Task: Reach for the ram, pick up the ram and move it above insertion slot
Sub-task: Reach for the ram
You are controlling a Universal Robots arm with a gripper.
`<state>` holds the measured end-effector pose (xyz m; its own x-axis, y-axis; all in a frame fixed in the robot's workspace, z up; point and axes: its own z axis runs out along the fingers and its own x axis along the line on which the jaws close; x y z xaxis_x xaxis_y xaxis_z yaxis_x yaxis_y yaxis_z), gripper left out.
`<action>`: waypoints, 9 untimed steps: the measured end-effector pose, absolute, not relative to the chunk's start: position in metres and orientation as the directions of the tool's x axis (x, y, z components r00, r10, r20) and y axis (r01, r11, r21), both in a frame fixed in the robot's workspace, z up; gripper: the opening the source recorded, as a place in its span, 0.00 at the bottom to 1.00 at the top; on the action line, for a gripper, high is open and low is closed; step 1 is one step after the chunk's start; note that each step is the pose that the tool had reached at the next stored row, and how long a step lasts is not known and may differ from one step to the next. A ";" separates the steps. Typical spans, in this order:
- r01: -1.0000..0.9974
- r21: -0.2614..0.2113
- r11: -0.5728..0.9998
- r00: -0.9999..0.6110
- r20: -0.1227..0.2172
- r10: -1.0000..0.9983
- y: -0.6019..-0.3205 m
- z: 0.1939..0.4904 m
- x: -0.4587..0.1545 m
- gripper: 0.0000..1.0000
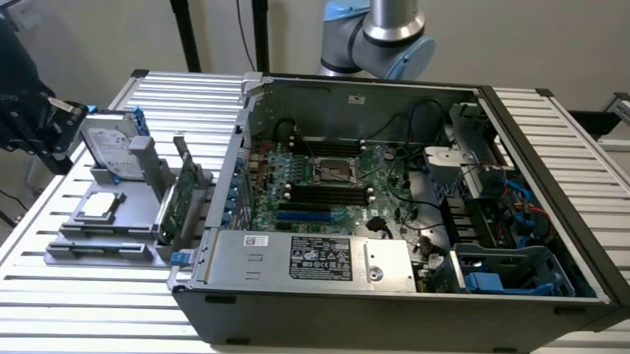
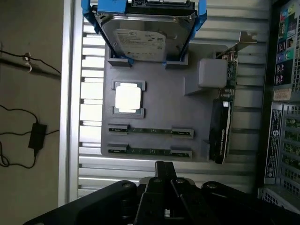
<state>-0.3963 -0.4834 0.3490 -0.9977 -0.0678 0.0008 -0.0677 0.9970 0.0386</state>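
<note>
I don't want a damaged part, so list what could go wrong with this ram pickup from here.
1. The tool is shut; lowered like that, it could press on the ram stick instead of straddling it.
2. A second stick lies parallel close by, so a finger might catch it.
3. The expansion card stands by the sticks' ends and could be clipped.

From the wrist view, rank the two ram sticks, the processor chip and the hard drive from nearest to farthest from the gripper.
1. Nearer ram stick, edge slot of the holder, by the gripper.
2. Second ram stick, next slot.
3. Processor chip, mid-holder.
4. Hard drive, far end.
</note>
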 end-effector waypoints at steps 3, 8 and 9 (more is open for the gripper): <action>-0.121 0.039 0.992 -0.993 0.001 -0.122 -0.483 0.349 -0.396 0.11; -0.210 0.039 0.977 -0.978 0.000 -0.210 -0.484 0.349 -0.396 0.11; -0.226 0.039 0.973 -0.974 0.000 -0.226 -0.484 0.349 -0.396 0.11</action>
<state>-0.3963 -0.4835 0.3486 -0.9740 -0.2264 -0.0003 -0.2263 0.9733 0.0385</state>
